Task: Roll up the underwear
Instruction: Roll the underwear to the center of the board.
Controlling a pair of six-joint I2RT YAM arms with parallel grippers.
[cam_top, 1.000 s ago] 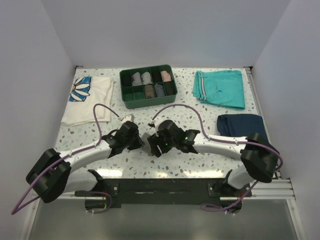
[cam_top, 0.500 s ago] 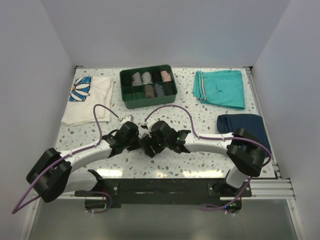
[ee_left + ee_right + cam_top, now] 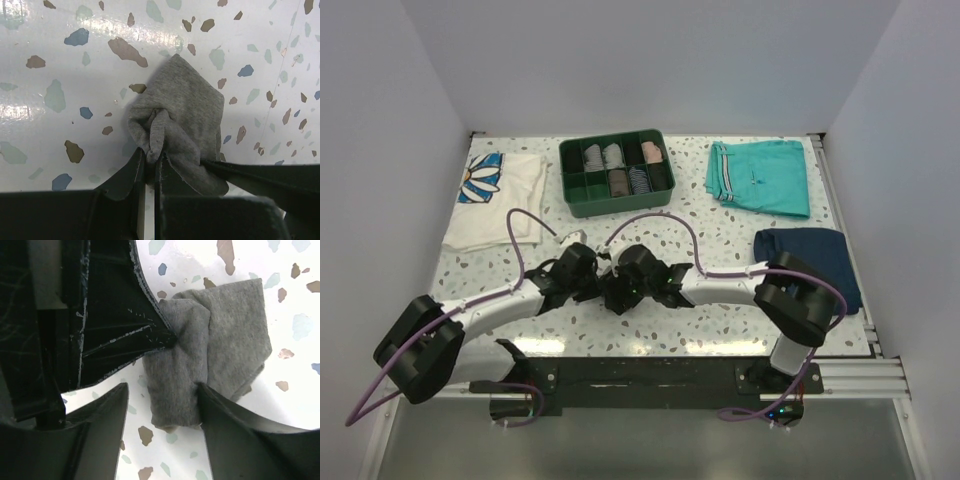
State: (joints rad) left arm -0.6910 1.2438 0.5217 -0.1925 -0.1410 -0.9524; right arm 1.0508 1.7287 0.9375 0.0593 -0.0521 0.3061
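Observation:
The underwear point(image 3: 185, 110) is a small grey cloth, partly rolled, lying on the speckled table. My left gripper point(image 3: 150, 162) is shut on a pinched fold at its near edge. In the right wrist view the underwear point(image 3: 225, 340) shows as a thick roll. My right gripper point(image 3: 162, 390) stands open astride the end of that roll. Its right finger point(image 3: 235, 425) touches the cloth and its left finger stands apart from it. Seen from above, the left gripper point(image 3: 598, 275) and right gripper point(image 3: 617, 290) meet at the table's middle front and hide the cloth.
A green divided tray point(image 3: 620, 206) with rolled garments stands at the back centre. Teal shorts point(image 3: 760, 175) lie at the back right, with a navy folded garment point(image 3: 810, 250) nearer on the right. A white daisy-print shirt point(image 3: 500, 200) lies at the left.
My right arm has swung left until its gripper meets the left gripper, and its jaws have narrowed a little around the roll. The left arm has stayed put.

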